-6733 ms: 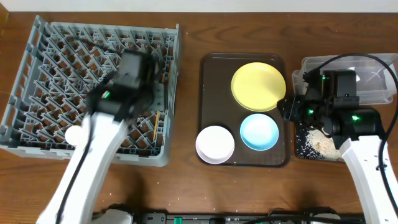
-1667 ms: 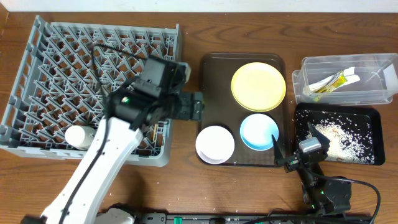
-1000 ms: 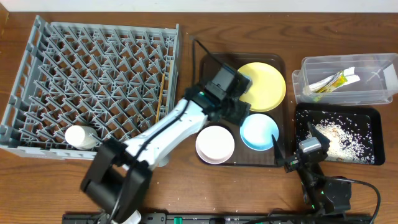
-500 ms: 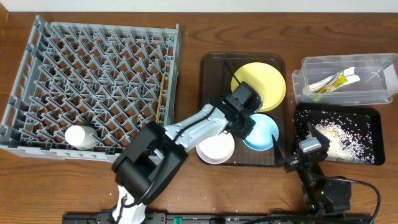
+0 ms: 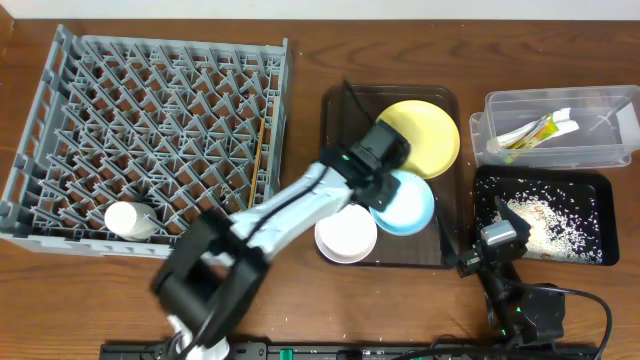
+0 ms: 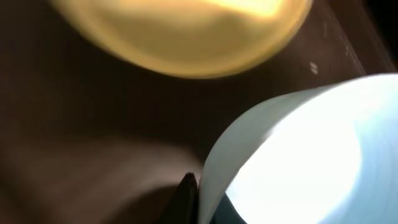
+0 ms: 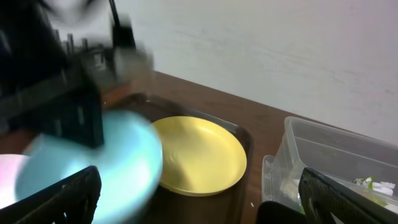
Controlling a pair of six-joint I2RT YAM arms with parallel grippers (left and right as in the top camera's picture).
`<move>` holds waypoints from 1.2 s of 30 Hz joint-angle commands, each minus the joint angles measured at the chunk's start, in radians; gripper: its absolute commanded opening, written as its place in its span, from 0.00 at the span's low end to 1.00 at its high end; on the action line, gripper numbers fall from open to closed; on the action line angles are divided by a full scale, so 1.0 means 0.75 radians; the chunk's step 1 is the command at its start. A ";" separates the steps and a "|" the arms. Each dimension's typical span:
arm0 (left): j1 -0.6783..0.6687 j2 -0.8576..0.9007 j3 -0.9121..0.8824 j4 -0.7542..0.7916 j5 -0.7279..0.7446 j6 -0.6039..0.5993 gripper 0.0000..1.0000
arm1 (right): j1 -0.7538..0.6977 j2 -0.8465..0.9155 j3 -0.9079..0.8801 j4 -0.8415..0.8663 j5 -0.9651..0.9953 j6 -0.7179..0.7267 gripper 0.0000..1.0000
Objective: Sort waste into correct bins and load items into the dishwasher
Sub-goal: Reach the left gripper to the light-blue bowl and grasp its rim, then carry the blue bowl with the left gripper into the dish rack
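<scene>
My left gripper [image 5: 382, 183] is shut on the left rim of the light-blue bowl [image 5: 408, 203], which is tilted over the brown tray. In the left wrist view the bowl's pale rim [image 6: 249, 143] stands between my dark fingers [image 6: 185, 198], with the yellow plate [image 6: 180, 31] beyond. The plate [image 5: 420, 138] and the white bowl [image 5: 346, 232] rest on the tray. A white cup [image 5: 130, 220] lies in the grey dishwasher rack [image 5: 280, 100]. My right gripper [image 5: 470, 245] hangs open above the table. It sees the blurred blue bowl [image 7: 99, 168] and the plate [image 7: 199, 152].
The dark-brown serving tray [image 5: 335, 130] sits right of the rack. At far right, a clear tub [image 5: 600, 140] holds the green-and-yellow wrapper [image 5: 535, 130]. Below it, a black tray [image 5: 590, 195] holds pale crumbs [image 5: 530, 218]. A thin stick [image 5: 260, 150] lies in the rack.
My left gripper has shut on the blue bowl's rim, and the bowl has tipped and shifted up and to the left. The right arm has moved a little.
</scene>
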 commanded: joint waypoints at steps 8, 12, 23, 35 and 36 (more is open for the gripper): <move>0.294 -0.360 0.060 -0.169 -1.105 -0.032 0.07 | 0.002 -0.007 -0.005 -0.002 -0.002 -0.019 0.99; 0.370 -0.333 0.059 -0.104 -1.641 0.059 0.07 | 0.002 -0.007 -0.005 -0.002 -0.002 -0.019 0.99; 0.546 -0.115 0.059 0.195 -1.647 0.287 0.07 | 0.002 -0.007 -0.005 -0.002 -0.002 -0.019 0.99; 0.534 0.151 0.058 0.553 -1.754 0.606 0.08 | 0.002 -0.007 -0.005 -0.002 -0.002 -0.019 0.99; 0.528 0.157 0.057 0.552 -1.755 0.606 0.07 | 0.002 -0.007 -0.005 -0.002 -0.002 -0.019 0.99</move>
